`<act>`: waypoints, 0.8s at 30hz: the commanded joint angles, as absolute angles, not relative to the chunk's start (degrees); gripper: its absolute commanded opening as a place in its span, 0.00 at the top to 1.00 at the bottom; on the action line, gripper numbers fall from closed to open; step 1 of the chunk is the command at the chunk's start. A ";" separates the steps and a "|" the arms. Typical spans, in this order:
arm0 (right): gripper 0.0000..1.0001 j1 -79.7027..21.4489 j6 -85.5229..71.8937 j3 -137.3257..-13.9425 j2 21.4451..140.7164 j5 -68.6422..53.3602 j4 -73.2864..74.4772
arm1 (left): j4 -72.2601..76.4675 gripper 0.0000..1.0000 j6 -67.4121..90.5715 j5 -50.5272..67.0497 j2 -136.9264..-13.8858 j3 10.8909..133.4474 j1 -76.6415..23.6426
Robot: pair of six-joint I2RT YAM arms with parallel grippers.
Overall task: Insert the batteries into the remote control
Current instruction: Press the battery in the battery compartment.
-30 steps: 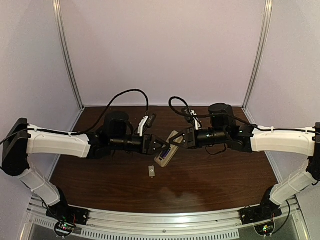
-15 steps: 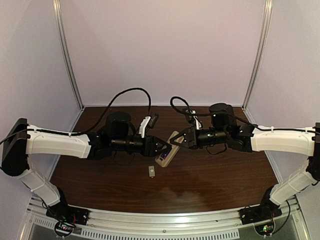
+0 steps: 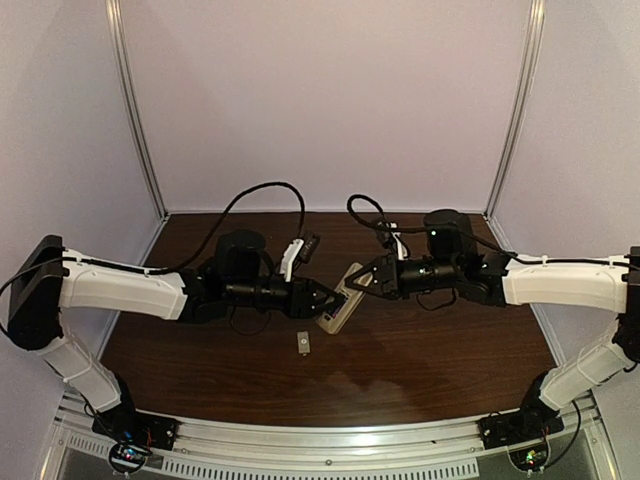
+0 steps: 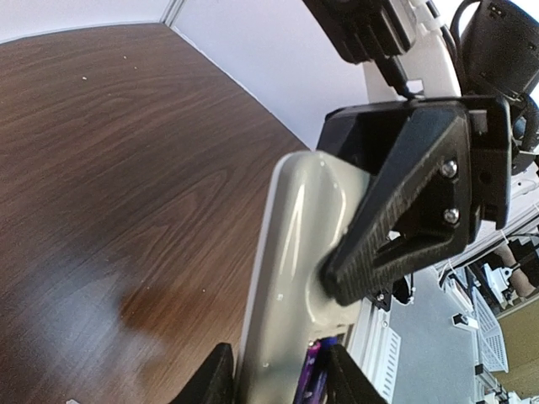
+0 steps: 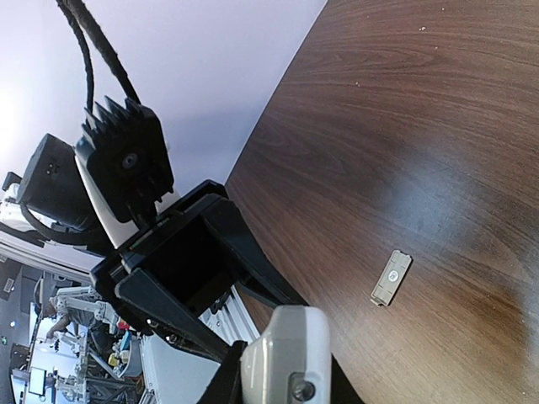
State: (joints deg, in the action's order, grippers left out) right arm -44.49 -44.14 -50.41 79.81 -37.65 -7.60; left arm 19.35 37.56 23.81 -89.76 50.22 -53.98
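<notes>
The remote control [image 3: 338,306] hangs tilted above the table between the two arms, its beige back [image 4: 295,269] towards the left wrist camera. My right gripper [image 3: 362,282] is shut on its upper end [image 5: 286,358]; one of its black fingers [image 4: 404,219] presses on the back. My left gripper [image 3: 320,298] is open, and its fingertips [image 4: 215,380] straddle the remote's lower end. A purple battery [image 4: 309,380] lies along the remote's edge between those fingers. In the right wrist view the left gripper [image 5: 253,316] shows with its jaws spread. A second battery does not show.
A small flat grey-white cover piece [image 3: 303,342] lies on the brown table [image 3: 420,370] below the remote; it also shows in the right wrist view [image 5: 392,278]. Purple walls and metal posts enclose the table at the back and sides.
My left gripper has barely moved, and its fingers still reach around the remote's lower end. The right gripper and the remote have shifted slightly right. The cover piece has not moved.
</notes>
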 commanded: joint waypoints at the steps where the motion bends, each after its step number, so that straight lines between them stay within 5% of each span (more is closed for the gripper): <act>1: 1.00 -43.41 -47.85 -51.75 74.55 -40.48 -25.34 | 9.50 0.64 36.20 23.97 -93.62 46.05 -54.57; 9: 1.00 -42.68 -51.17 -50.53 74.77 -43.06 -29.85 | 11.19 0.63 35.23 24.25 -93.83 45.60 -54.57; 24: 1.00 -42.50 -47.48 -46.69 74.35 -40.77 -22.85 | 5.75 0.45 29.06 27.12 -89.65 54.65 -50.93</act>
State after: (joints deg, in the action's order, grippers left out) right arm -41.69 -46.92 -46.17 78.04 -39.09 -15.16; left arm 10.68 31.22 25.06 -90.28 53.52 -52.88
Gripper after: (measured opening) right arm 0.225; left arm 0.517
